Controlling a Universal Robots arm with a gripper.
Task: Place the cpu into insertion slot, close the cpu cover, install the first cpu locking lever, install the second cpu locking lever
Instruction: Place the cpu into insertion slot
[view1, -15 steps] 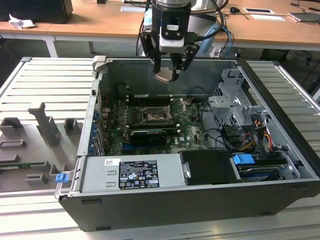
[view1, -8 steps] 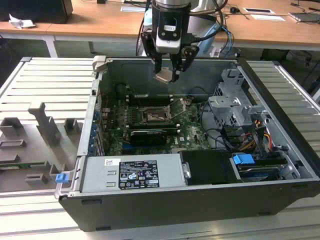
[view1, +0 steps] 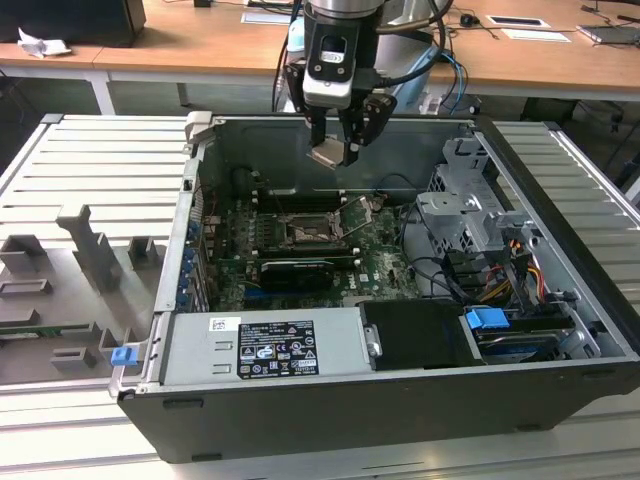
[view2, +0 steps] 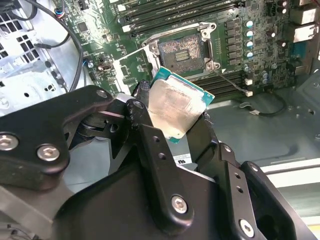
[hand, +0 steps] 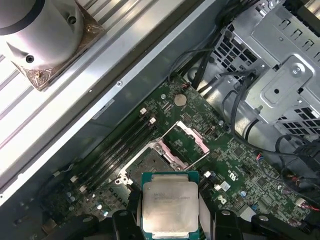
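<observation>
Above the open grey metal computer case (view1: 300, 410), the black two-fingered pincer (view1: 335, 153) pinched the small flat square cpu (hand: 169, 207), silver-grey topped, by its edges. Well below the pincer lay the dark square silver-rimmed insertion slot (view2: 182, 50), bare, its thin silver cpu cover (hand: 189, 142) apparently hinged up beside it.

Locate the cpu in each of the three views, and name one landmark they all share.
Exterior view: the cpu is held in the gripper, above the open computer case.
Second wrist view: the cpu is tilted in the gripper's grasp, with the socket beyond it.
First wrist view: the cpu is metal top up in the gripper's grasp.
Shared landmark: the insertion slot, with no chip in it.
</observation>
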